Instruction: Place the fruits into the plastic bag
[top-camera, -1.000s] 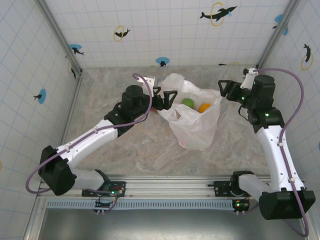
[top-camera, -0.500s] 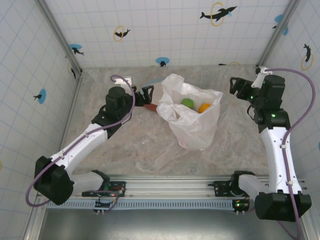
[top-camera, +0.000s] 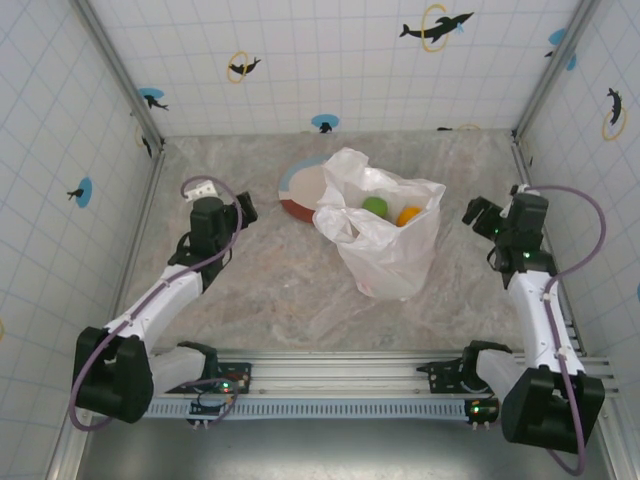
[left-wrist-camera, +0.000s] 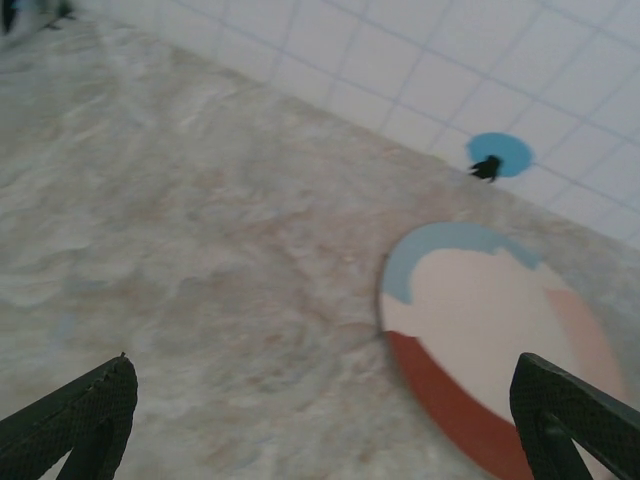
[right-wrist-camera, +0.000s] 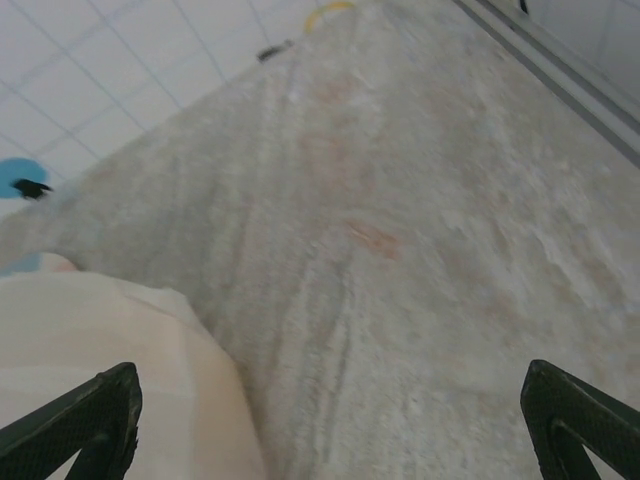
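Observation:
The plastic bag (top-camera: 385, 245) stands crumpled and open-topped at mid-table. Inside its mouth lie a green fruit (top-camera: 375, 206) and an orange fruit (top-camera: 408, 215); any other fruits are hidden by the film. My left gripper (top-camera: 240, 212) hangs well left of the bag, open and empty, its jaws set wide apart in the left wrist view (left-wrist-camera: 322, 362). My right gripper (top-camera: 476, 215) is to the right of the bag, also open and empty (right-wrist-camera: 330, 367), with the bag's edge (right-wrist-camera: 100, 370) at the lower left of its view.
A round plate (top-camera: 300, 188) with a reddish-brown and blue rim lies behind the bag's left side, empty where it shows (left-wrist-camera: 490, 340). Tiled walls with metal corner posts close in the marbled table (top-camera: 270, 290).
Both arms have drawn back from the bag: the left gripper moved left and toward the near edge, uncovering the plate, and the right gripper moved right and nearer. The bag has stayed put.

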